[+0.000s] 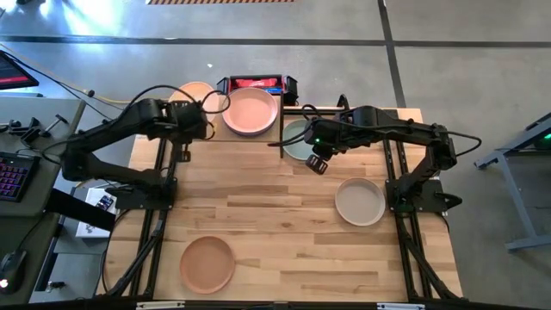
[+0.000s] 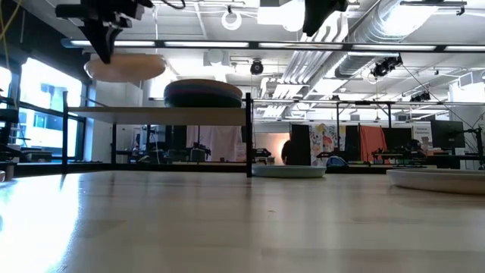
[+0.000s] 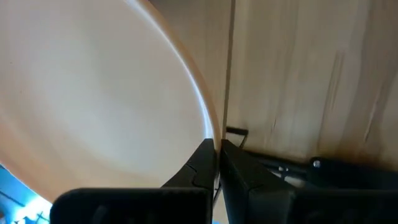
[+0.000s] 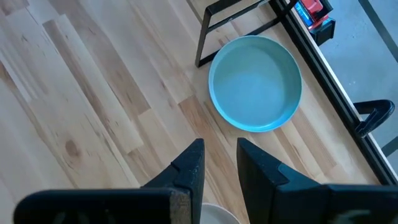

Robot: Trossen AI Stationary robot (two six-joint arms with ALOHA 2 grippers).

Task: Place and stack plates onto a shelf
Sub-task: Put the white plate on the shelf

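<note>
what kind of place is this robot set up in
Probably a robotics lab or workshop in an industrial-style hall: exposed ceiling ducts, other workbenches with monitors behind the table, and a keyboard on a desk beside the rig.

The wooden table [image 1: 284, 224] carries three plates directly: a terracotta plate [image 1: 207, 263] at about seven o'clock, a beige plate [image 1: 360, 201] at about three o'clock, and a pale grey-green plate [image 1: 297, 139] near one o'clock, just beside the shelf. The shelf [image 2: 155, 114] stands at the table's twelve o'clock edge, with a stack of plates [image 1: 250, 111] on its board, salmon pink on top.
</note>
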